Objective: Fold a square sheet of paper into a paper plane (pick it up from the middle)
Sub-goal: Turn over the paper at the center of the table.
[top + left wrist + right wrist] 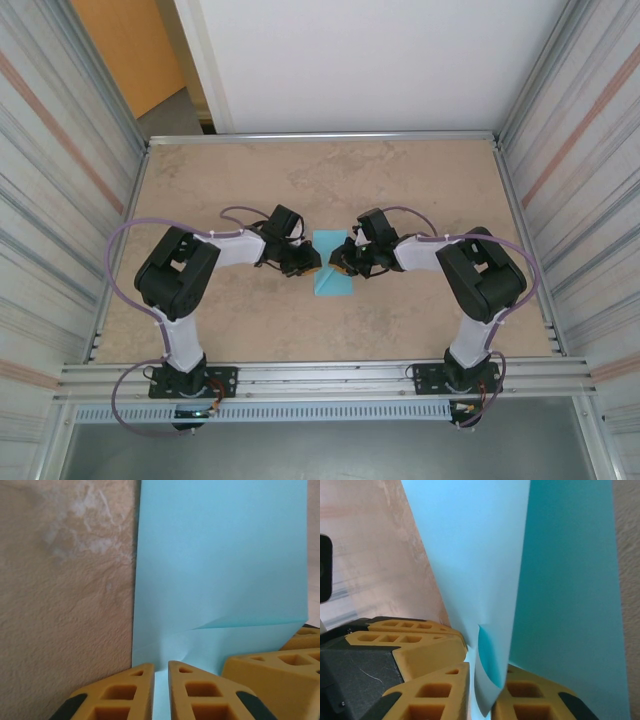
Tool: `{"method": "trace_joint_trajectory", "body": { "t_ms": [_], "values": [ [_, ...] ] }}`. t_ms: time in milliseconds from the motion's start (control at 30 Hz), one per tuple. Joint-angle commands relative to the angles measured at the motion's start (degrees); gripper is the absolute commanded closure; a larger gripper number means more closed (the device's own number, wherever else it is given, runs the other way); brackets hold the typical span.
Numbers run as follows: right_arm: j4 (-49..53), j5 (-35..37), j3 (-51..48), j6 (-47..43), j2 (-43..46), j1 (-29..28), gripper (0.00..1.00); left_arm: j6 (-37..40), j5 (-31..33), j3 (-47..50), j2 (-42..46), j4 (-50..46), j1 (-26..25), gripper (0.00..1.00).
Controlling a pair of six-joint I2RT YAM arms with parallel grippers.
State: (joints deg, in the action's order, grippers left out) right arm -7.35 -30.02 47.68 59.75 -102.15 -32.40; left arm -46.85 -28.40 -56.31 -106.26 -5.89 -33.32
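Left gripper: jaws narrow, part open at sheet edge at 9 o'clock; pucker at jaws.
Right gripper: jaws narrow, closing on raised flap at 3 o'clock.
Sheet: centre of table, partly lifted.
Handling, judged: very light, limp, crease-prone, tears easily; grip edges mid-length.
Markings: none; sheet plain.

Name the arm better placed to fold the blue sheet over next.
Right, probably: the right gripper has the square sheet of paper between its jaws with a flap raised; the left gripper is at an edge where the sheet lies flat.
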Motion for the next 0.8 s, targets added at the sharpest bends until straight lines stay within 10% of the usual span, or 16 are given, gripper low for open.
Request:
{"method": "trace_joint_trajectory", "body": {
  "t_ms": [0,533,767],
  "values": [
    [-0.24,-0.12,-0.59,0.5,-0.48,-0.47,0.86,-0.49,0.56,0.66,0.12,-1.07,0.36,0.85],
    [-5.18,-2.72,-1.61,-10.17,16.0,3.65,0.96,-1.62,3.92,9.27,23.57,5.05,5.41,0.56],
    [-11.88,-11.18,-1.55,-8.94,22.37,6.97,0.95,-3.3,-0.28,11.87,34.79,12.4,5.65,0.24]
  ]
}}
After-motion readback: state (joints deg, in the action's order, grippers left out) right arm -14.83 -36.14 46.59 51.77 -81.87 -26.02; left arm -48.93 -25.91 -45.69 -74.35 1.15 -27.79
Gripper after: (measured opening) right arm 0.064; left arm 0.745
